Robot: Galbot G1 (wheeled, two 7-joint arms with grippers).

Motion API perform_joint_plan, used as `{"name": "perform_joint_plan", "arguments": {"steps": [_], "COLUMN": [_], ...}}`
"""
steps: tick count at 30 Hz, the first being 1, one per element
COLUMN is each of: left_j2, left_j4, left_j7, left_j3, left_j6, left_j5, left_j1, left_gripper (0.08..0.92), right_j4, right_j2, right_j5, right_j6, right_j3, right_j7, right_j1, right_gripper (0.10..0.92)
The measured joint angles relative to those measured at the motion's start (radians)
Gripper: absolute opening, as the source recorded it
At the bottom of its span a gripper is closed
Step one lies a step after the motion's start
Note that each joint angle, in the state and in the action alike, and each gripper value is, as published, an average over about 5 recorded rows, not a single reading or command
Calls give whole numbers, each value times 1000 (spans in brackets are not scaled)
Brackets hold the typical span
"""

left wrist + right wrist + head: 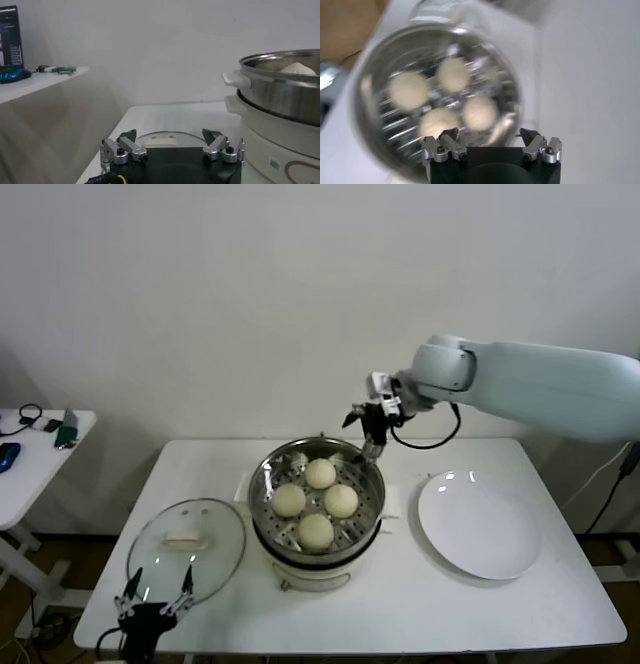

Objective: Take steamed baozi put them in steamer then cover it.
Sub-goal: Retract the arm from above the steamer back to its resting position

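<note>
All four steamed baozi (318, 502) lie inside the steamer (264, 484), on its perforated floor. One sits at 12 o'clock, one at 9, one at 3 and one at 6, close together but each seems to rest by itself. The steamer stands in the middle of the white counter (400, 604). At its 3 o'clock side a white plate (480, 529) lies bare, with no bun on it, so I judge that the loading part of the task is finished.

What is left is the covering. The cover (186, 546) lies flat on the counter at the 9 o'clock side of the steamer, a little toward the near edge, with its cream handle pointing up. It is just beside the steamer base, and it is not on the pot.

The right gripper (368, 427) hangs above the far rim of the steamer, at about 1 o'clock. Its jaws are spread apart and hold nothing; the right wrist view looks down between them at the four buns.

The left gripper (157, 592) is at the near edge of the counter, at the 6 o'clock side of the cover. Its jaws are also wide apart and empty, and in the left wrist view they point at the handle. I think this arm is the one placed to lift the cover.
</note>
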Motion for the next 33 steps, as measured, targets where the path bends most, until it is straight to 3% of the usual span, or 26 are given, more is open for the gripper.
{"name": "perform_joint_plan", "arguments": {"steps": [8, 17, 23, 33], "left_j2": [27, 65, 81, 116], "left_j4": [-8, -14, 12, 68], "left_j7": [-18, -23, -33, -55], "left_j3": [6, 0, 7, 4], "left_j6": [11, 42, 51, 15], "left_j5": [45, 106, 154, 253], "left_j1": [-20, -63, -105, -161], "left_gripper": [823, 823, 823, 823], "right_j4": [66, 151, 176, 190], "right_j2": [-200, -353, -340, -183], "right_j5": [44, 31, -4, -81], "right_j6": [-17, 18, 106, 337], "right_j3": [367, 961, 1362, 1892], "right_j7": [289, 430, 458, 449], "right_j1": [-307, -889, -1289, -1909], "right_gripper": [823, 823, 823, 823]}}
